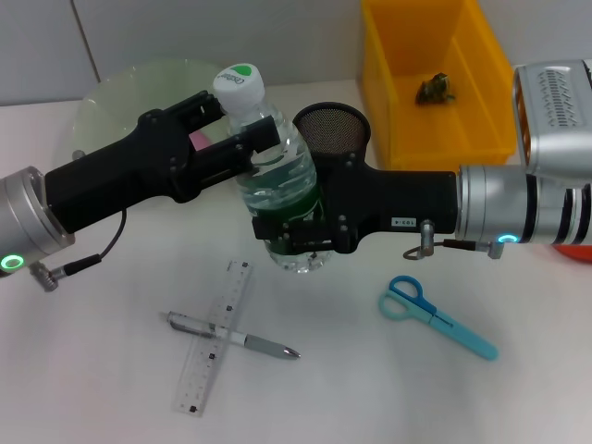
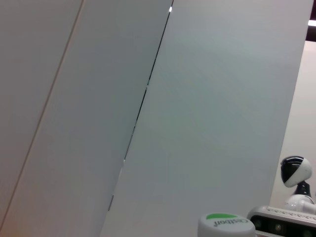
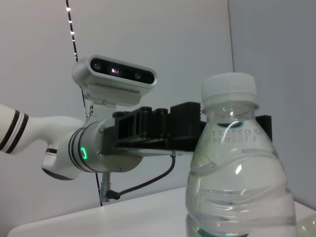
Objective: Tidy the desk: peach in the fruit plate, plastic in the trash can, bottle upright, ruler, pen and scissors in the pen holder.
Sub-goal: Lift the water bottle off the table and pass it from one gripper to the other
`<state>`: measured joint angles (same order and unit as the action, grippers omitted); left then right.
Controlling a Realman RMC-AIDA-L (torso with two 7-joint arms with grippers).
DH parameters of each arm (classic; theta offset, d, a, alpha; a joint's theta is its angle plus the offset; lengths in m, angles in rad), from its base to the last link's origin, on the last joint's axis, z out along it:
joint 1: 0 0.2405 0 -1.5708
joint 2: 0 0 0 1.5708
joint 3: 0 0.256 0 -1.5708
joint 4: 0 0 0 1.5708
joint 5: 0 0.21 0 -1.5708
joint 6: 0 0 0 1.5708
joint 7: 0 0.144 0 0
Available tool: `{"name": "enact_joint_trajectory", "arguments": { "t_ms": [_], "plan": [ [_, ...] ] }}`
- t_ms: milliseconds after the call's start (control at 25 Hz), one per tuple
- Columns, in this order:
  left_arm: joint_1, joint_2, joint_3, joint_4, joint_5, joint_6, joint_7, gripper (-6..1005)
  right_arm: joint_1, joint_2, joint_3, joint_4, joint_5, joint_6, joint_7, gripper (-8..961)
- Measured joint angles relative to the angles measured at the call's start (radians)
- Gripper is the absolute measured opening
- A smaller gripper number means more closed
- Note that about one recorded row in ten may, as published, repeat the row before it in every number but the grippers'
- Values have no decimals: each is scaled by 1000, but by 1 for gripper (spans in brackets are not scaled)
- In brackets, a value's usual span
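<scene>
Gripping the bottle [image 1: 274, 190] from both sides, we are holding it upright above the table's [image 1: 388, 388] middle: left pincer [image 1: 242, 139] clamped at its neck, right pincer [image 1: 301, 242] clamped around its lower body. Ruler [image 1: 215, 335], pen [image 1: 233, 335] and scissors [image 1: 435, 316] are lying toward the near edge, with the pen across the ruler.

Both grippers [image 1: 242, 139] [image 1: 298, 242] clamp the upright bottle [image 1: 276, 176].

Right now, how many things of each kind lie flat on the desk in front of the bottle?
Ruler: 1
Pen: 1
Scissors: 1
Total: 3
The bottle itself is held between the left gripper and the right gripper.
</scene>
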<state>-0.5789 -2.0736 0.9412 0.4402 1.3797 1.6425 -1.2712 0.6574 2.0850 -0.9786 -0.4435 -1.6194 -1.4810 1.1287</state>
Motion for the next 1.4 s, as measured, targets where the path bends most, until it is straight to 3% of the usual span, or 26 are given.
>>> {"name": "enact_joint_trajectory", "arguments": {
  "t_ms": [1400],
  "plan": [
    [3, 1, 0, 0, -5, -15, 6, 723, -2, -2, 0, 2, -7, -3, -3, 769]
  ]
}}
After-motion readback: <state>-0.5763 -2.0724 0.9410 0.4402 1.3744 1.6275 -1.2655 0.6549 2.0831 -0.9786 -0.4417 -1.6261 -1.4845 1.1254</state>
